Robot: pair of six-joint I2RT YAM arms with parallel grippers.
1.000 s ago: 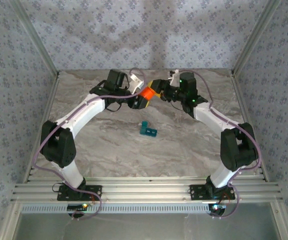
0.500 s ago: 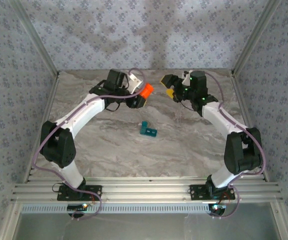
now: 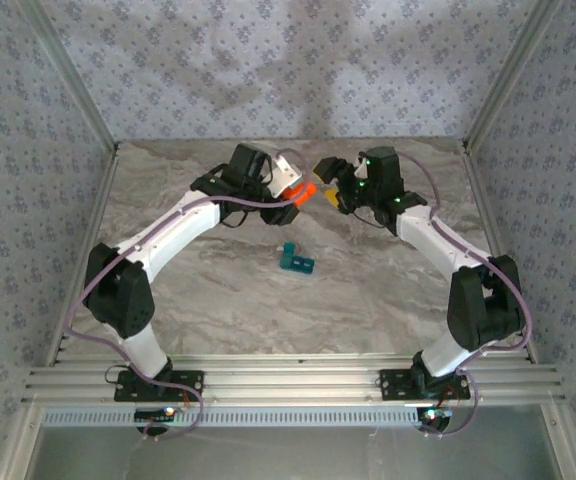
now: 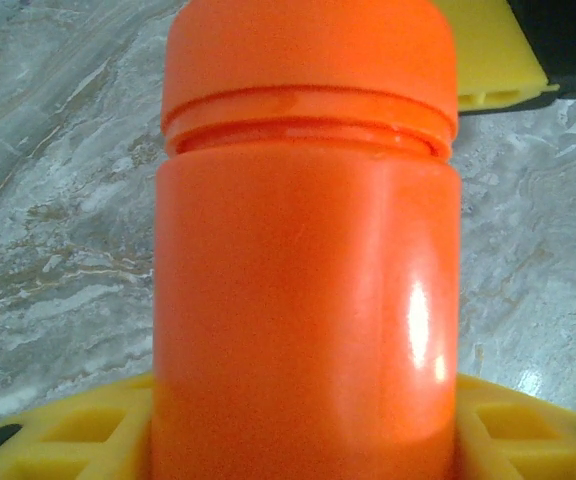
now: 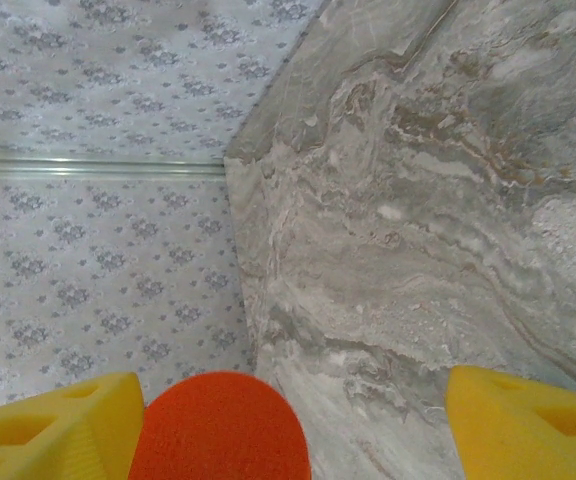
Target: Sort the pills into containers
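Note:
The orange pill bottle [image 4: 306, 290] is held off the table, its cap [image 4: 308, 50] on and pointing at the right arm. My left gripper [image 3: 296, 196] is shut on the bottle's body, with yellow fingers [image 4: 63, 435] on both sides. My right gripper [image 3: 330, 183] faces it with its jaws spread wide. In the right wrist view the cap [image 5: 218, 428] sits between the fingertips [image 5: 53, 428], close to the left one and far from the other. The teal containers [image 3: 296, 261] lie on the marble table [image 3: 218, 290] nearer the arms' bases. The pills are out of view.
Patterned walls enclose the table on the left, back and right [image 3: 558, 200]. An aluminium rail [image 3: 288, 380] runs along the near edge by the arm bases. Bare marble surrounds the teal box.
My right gripper opened off the bottle's cap, pulled back to the right, then returned with its jaws wide around the cap. My left arm turned the bottle slightly.

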